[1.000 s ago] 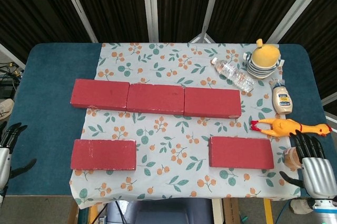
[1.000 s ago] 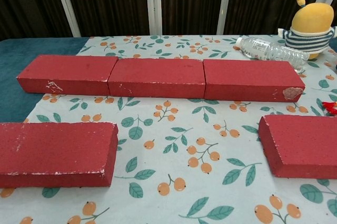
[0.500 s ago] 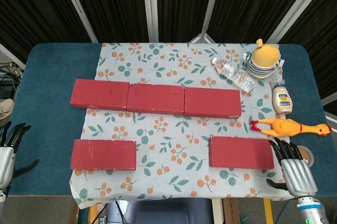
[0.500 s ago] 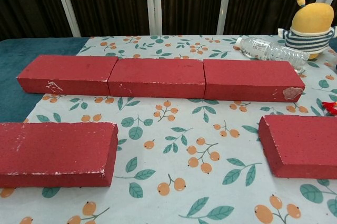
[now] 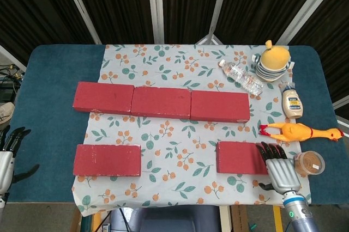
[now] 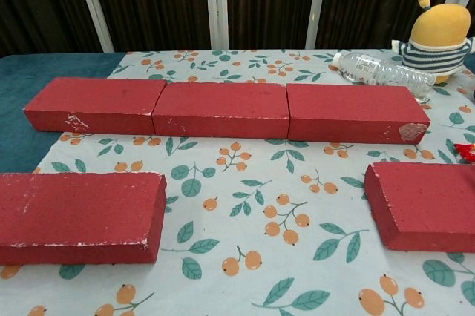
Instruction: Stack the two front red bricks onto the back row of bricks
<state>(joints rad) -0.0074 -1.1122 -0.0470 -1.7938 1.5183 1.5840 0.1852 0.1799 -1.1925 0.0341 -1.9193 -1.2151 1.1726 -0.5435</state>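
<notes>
Three red bricks form the back row across the floral cloth, also seen in the chest view as back row. The front left brick lies flat near the cloth's front edge, and the front right brick lies opposite it. My right hand is over the right end of the front right brick, fingers spread and pointing away from me, holding nothing. My left hand hangs off the table's left side, fingers apart and empty. The chest view shows the front left brick and front right brick but no hands.
At the right, behind the bricks, lie a water bottle, a yellow plush toy, a sauce bottle and a rubber chicken. A small cup of brown stuff stands just right of my right hand. The blue table shows around the cloth.
My right hand has moved left from the table's right edge to the right end of the front right brick, uncovering the small cup. The left hand has barely shifted. No brick has moved.
</notes>
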